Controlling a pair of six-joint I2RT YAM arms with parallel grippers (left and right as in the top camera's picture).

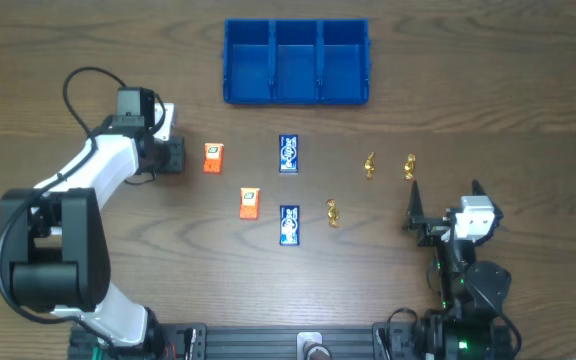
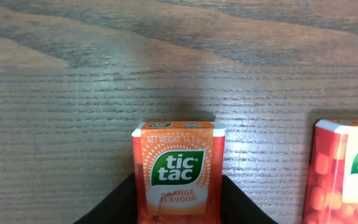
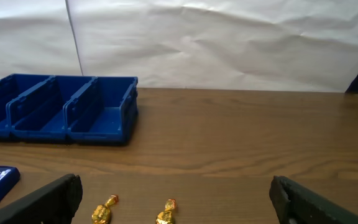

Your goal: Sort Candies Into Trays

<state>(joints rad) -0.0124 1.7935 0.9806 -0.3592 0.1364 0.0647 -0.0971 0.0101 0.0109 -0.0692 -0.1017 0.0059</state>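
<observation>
orange plastic candy box (image 2: 178,171): flat on wooden counter (image 1: 88,40), 9 o'clock, lined up at left end effector (image 1: 175,155), apparently for pick-up; clamped or not, cannot tell. three-compartment blue plastic tray (image 1: 296,62): 12 o'clock, destination. right end effector (image 3: 174,190): spread apart, 4 o'clock, near gold-wrapped candies (image 3: 102,211).

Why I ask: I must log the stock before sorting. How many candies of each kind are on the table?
Orange boxes: 3
Blue packs: 2
Gold candies: 3
Total: 8
</observation>
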